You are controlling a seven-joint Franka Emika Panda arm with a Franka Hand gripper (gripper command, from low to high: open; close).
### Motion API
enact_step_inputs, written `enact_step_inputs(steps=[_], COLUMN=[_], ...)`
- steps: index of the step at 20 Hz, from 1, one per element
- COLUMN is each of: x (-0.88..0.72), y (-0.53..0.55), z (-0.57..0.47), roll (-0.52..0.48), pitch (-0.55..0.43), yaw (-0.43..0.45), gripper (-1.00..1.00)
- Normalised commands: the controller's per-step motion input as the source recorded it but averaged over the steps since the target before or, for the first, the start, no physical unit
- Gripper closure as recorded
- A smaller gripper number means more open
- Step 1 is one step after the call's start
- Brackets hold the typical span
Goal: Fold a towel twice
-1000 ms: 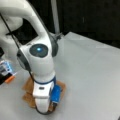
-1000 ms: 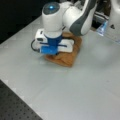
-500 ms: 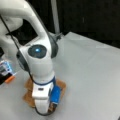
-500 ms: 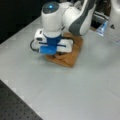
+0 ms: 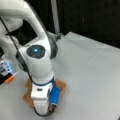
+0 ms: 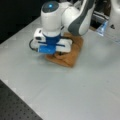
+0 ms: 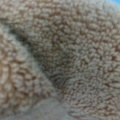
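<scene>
The towel (image 6: 73, 52) lies on the grey table as a small, thick, orange-brown bundle, apparently doubled over, with a raised ridge along its near edge. In a front view the towel (image 5: 60, 85) shows only as tan patches around the arm's wrist. My gripper (image 6: 59, 53) is pressed straight down onto the towel's near-left part, under the white and blue hand, and its fingers are mostly hidden. In a front view the gripper (image 5: 51, 108) sits low at the towel's near edge. Terry cloth (image 7: 75, 55) fills the wrist view, with a fold line running diagonally at its left.
The grey table (image 5: 95, 75) stretches wide to a front view's right. A blue and orange object (image 5: 6, 72) sits at the left edge. A clear bluish item (image 6: 102, 27) stands at the back right. A black perforated board (image 6: 15, 105) borders the table's near-left corner.
</scene>
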Motion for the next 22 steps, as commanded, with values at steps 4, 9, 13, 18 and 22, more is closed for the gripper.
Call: enact_step_inputs(steps=[4,9,13,18,22], x=[-0.08,-0.06,-0.08,-0.19,-0.22], y=[-0.15,-0.1,-0.04,0.07,0.16], z=[0.23,0.1,0.09,0.21,0.18], roll=[-0.037,-0.049,-0.064,-0.052,-0.044], pitch=[0.04,0.08,0.114,0.135,0.097], yaw=[0.086,0.126,0.101,-0.046,-0.106], gripper=[-1.0,-1.0,-1.0,-1.0,-1.0])
